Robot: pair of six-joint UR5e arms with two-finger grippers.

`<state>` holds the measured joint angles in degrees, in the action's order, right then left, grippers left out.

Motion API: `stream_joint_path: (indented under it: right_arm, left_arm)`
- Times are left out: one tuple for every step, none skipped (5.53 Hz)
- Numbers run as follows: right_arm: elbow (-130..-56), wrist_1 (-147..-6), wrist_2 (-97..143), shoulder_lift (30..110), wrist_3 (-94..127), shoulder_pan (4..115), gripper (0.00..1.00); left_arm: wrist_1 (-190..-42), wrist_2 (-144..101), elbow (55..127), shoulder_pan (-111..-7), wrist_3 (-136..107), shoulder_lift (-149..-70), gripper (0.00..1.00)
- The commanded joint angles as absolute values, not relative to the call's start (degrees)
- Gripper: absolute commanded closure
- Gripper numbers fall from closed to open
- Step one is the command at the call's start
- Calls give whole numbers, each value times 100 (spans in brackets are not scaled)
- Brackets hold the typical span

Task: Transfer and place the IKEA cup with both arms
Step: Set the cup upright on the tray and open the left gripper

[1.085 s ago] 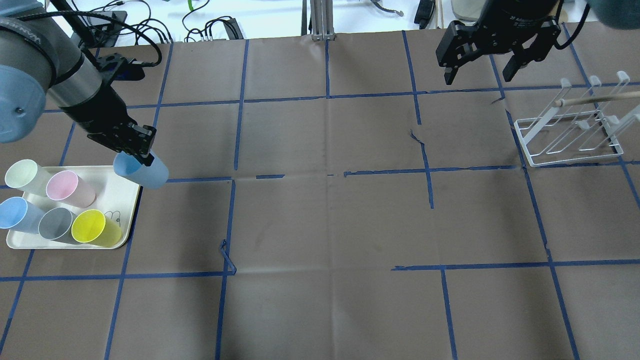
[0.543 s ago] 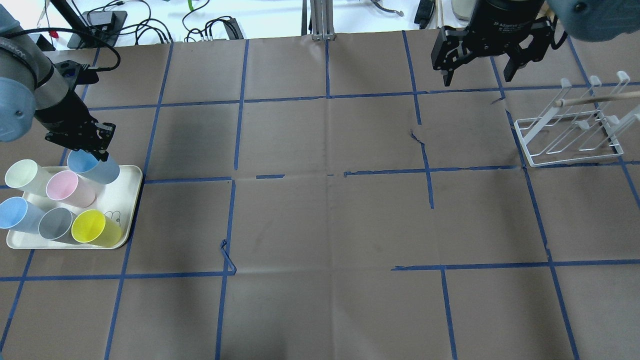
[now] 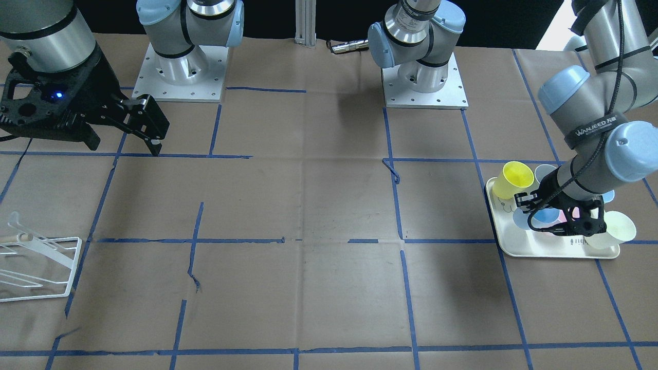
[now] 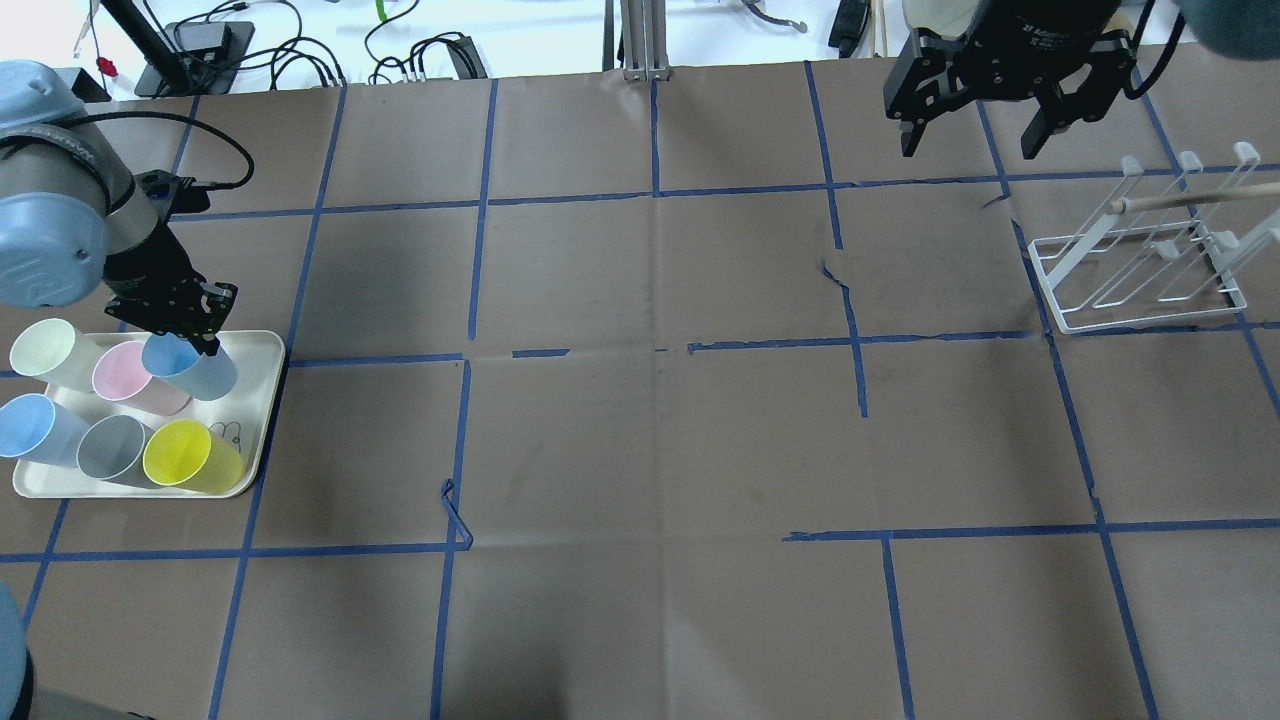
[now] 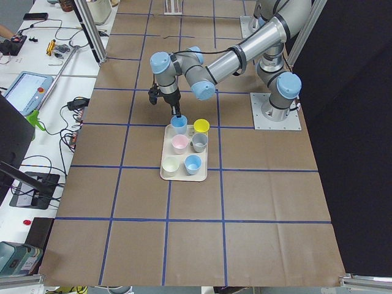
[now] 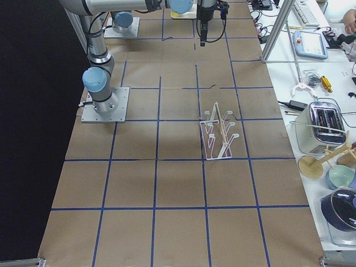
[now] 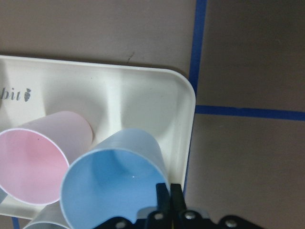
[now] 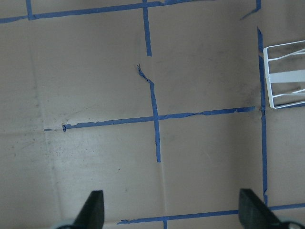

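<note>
My left gripper (image 4: 205, 335) is shut on the rim of the pale-blue IKEA cup (image 4: 195, 368), which it holds tilted over the far right corner of the cream tray (image 4: 258, 395), next to the pink cup (image 4: 128, 375). In the left wrist view the fingertips (image 7: 163, 193) pinch the cup's (image 7: 114, 183) rim above the tray (image 7: 143, 102). I cannot tell whether the cup touches the tray. A second light-blue cup (image 4: 28, 428) stands at the tray's left. My right gripper (image 4: 968, 148) is open and empty, high over the far right of the table.
The tray also holds a grey cup (image 4: 110, 448), a yellow cup (image 4: 188, 457) and a pale cream cup (image 4: 45, 350). A white wire rack (image 4: 1140, 270) with a wooden rod stands at the right. Cables and gear lie beyond the far edge.
My left gripper carried the pale-blue cup left from beyond the tray's right edge, then brought it down over the tray beside the pink cup. The right gripper shifted slightly and stayed open.
</note>
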<state>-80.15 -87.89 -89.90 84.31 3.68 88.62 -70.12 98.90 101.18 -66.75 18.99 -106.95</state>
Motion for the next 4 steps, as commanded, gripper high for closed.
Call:
stream_joint_path:
  right_arm:
    - [-8007, -8798, -9244, 8472, 421, 9077, 0]
    - [-7998, -8833, -9220, 8429, 387, 9105, 0]
    - [-7998, -8868, -9211, 8429, 395, 9105, 0]
    - [-7998, -8859, -9211, 8429, 396, 9105, 0]
  left_arm:
    - [-6961, 9888, 10125, -6680, 1890, -10819, 98]
    - [-6952, 9879, 10116, -6680, 1898, -10915, 98]
    - [-6917, 9879, 10116, -6680, 1898, -10960, 93]
    - [-6917, 9870, 10116, -6680, 1898, -10960, 77]
